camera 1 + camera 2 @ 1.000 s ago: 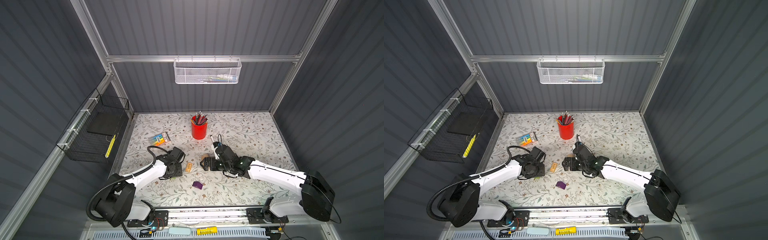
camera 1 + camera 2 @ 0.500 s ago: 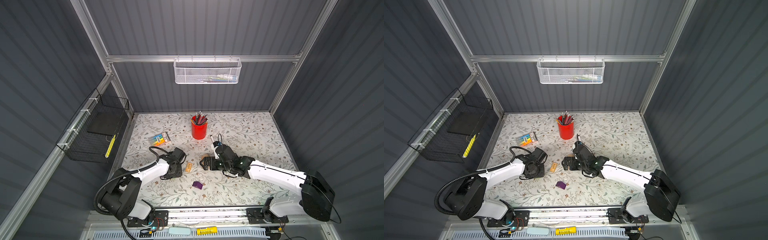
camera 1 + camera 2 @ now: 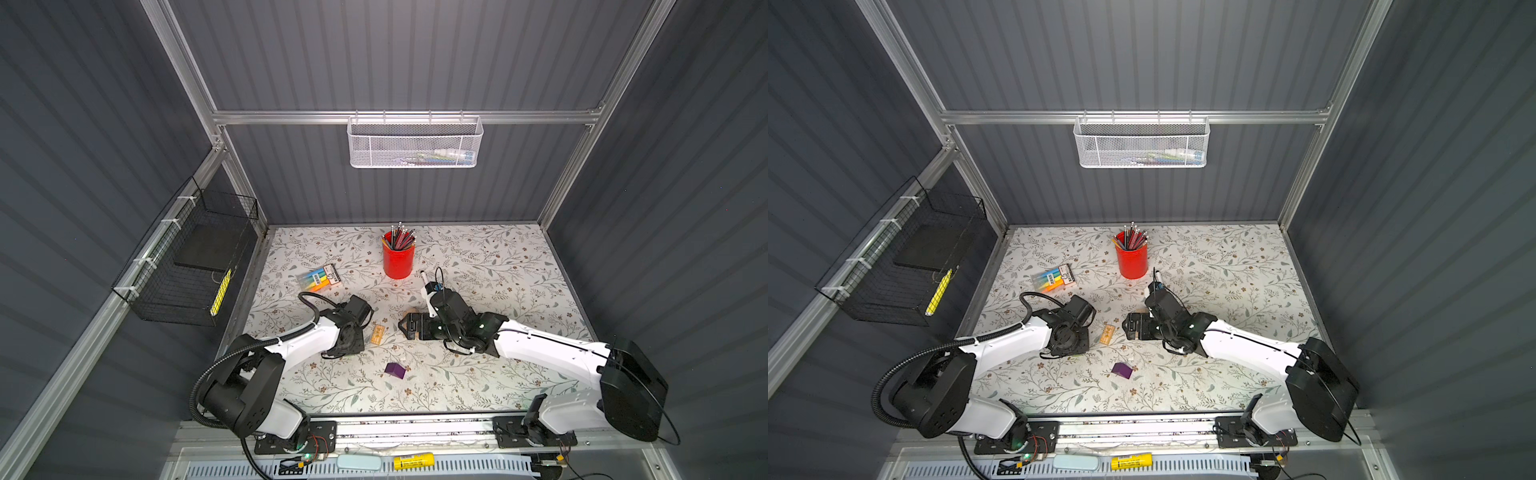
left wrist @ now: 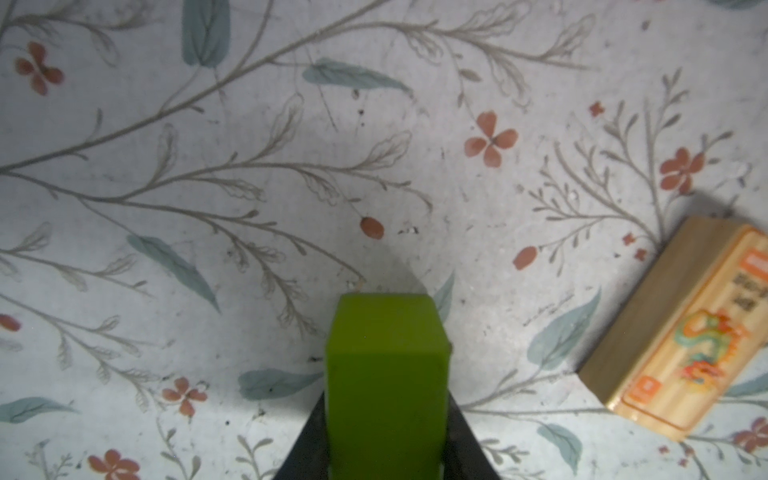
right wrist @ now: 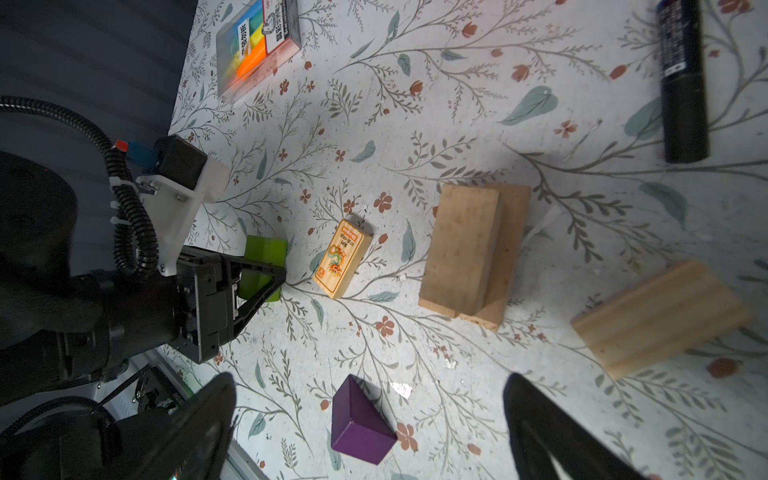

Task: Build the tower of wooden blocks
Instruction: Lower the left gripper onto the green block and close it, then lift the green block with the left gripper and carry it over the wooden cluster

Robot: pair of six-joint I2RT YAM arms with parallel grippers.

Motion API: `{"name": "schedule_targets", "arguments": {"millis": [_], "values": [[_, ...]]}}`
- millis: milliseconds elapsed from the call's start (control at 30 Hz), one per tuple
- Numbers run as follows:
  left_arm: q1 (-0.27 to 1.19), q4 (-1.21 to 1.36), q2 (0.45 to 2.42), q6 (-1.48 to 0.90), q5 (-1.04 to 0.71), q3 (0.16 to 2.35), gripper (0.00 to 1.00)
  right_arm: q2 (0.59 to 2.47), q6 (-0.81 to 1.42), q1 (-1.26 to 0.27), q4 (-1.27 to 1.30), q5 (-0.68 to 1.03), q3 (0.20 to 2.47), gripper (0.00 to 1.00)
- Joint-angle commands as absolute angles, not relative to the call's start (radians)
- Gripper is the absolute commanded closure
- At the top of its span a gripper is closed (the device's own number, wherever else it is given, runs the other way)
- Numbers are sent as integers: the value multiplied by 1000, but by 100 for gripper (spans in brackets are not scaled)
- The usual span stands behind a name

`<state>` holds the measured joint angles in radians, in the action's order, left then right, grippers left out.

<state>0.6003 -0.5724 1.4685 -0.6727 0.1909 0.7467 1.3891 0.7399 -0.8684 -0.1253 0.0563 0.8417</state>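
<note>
The left end effector (image 5: 266,272) pinches the lime-green block (image 4: 386,365) on the bench (image 5: 415,124). As the grip seems to sit on one end of it, the block may turn or slip out when it is lifted, or brush the printed tan block (image 5: 340,259) lying just beside. The right end effector (image 5: 370,382) hangs spread and empty near the purple block (image 5: 361,424) and could push it away in a careless descent, and the two plain tan blocks (image 5: 473,249) lie one on the other but askew, so a tower built on them may lean and fall.
</note>
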Motion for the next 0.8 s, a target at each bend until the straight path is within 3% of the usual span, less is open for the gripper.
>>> {"name": "schedule_targets", "arguments": {"millis": [0, 433, 767], "values": [[595, -613, 1433, -671, 204, 775, 81, 1395, 735, -871, -127, 43, 839, 1], [607, -771, 1259, -695, 161, 849, 100, 1350, 736, -856, -196, 32, 843, 1], [715, -893, 1290, -713, 184, 1069, 100, 1302, 740, -826, -251, 33, 834, 1]]}}
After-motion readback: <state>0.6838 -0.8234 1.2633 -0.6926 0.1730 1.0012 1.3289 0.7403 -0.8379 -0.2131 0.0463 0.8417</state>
